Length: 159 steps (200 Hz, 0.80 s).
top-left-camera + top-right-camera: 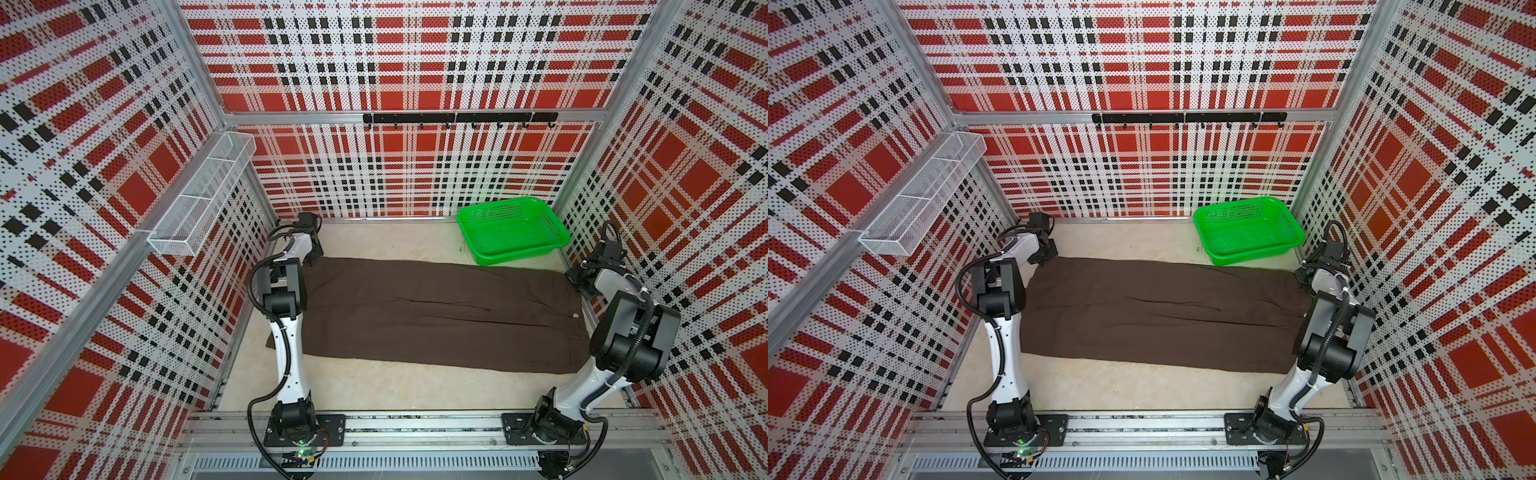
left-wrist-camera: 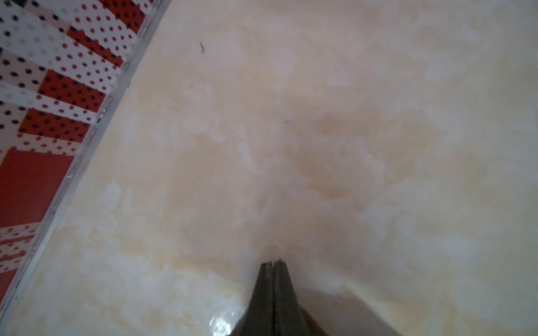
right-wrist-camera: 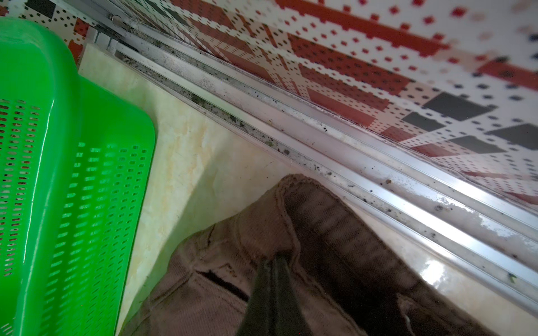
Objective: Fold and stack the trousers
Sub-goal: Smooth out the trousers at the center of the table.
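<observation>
— Trousers [image 1: 436,311] [image 1: 1158,316]: where do they lie?
— Spread flat on the table [image 1: 374,386], dark brown, across the middle of both top views; legs side by side, hems at the left, waistband at the right; a small pale button [image 1: 575,316] shows near the right edge.
— Anything close by?
— A green basket [image 1: 519,254] [image 1: 1254,256], upper right; its near wall sits just beside the far edge of the trousers; whether they touch I cannot tell.
— And the left gripper [image 1: 312,255] [image 2: 273,263]?
— Down at the upper-left corner of the cloth in both top views; its wrist view shows the jaws pressed together; only bare table shows past the tips, so whether they pinch the hem I cannot tell.
— And the right gripper [image 1: 579,282] [image 3: 275,257]?
— At the upper-right corner, by the waistband; jaws closed on the trousers [image 3: 320,232], brown fabric drawn up in a ridge to the tips; the green basket [image 3: 43,87] lies near, apart from the cloth; a metal rail [image 3: 320,139] runs alongside.
</observation>
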Available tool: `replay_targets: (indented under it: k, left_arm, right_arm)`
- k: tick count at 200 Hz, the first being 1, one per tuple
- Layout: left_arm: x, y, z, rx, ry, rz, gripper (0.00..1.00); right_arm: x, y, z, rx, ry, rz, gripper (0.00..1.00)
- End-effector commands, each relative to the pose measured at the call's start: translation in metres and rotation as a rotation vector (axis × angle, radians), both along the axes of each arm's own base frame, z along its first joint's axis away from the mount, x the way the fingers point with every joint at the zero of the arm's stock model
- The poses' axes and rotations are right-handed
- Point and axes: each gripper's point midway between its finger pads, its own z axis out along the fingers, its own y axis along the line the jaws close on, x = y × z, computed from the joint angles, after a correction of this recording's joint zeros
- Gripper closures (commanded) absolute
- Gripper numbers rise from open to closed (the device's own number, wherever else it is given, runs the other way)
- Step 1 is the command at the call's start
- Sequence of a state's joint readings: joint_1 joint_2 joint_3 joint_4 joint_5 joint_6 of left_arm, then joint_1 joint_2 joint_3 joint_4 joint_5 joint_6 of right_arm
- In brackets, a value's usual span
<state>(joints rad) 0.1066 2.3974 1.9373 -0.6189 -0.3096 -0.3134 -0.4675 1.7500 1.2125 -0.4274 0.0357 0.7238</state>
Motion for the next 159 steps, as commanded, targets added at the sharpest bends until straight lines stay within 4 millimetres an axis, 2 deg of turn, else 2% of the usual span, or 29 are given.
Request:
replay_targets:
  k: [1,27,53,74,89,114,137,159]
  left_arm:
    - [0.011,-0.001,0.023,-0.11,-0.141,0.023,1.0]
    - [0.021,-0.035,0.037,-0.262,-0.248,-0.022,1.0]
    - [0.03,-0.078,0.061,-0.295,-0.304,-0.099,1.0]
    - [0.039,-0.089,0.087,-0.256,-0.354,-0.11,1.0]
    - [0.044,-0.078,0.109,-0.198,-0.394,-0.077,1.0]
    - [0.046,-0.043,0.14,-0.074,-0.43,0.017,1.0]
    - [0.043,-0.003,0.156,-0.008,-0.461,0.114,1.0]
    - [0.039,0.024,0.16,0.017,-0.473,0.173,1.0]
  right_arm:
    - [0.002,-0.001,0.016,-0.022,-0.022,-0.003,1.0]
    - [0.004,0.001,0.015,-0.011,-0.032,-0.004,1.0]
    - [0.006,0.004,0.013,-0.003,-0.034,0.001,1.0]
    - [0.008,0.004,0.014,-0.001,-0.038,0.002,1.0]
    - [0.009,0.003,0.015,-0.004,-0.039,0.003,1.0]
    - [0.01,0.001,0.012,-0.008,-0.03,-0.003,1.0]
    - [0.011,0.001,0.003,0.006,-0.017,-0.007,1.0]
    - [0.014,0.001,-0.009,0.024,-0.007,-0.009,1.0]
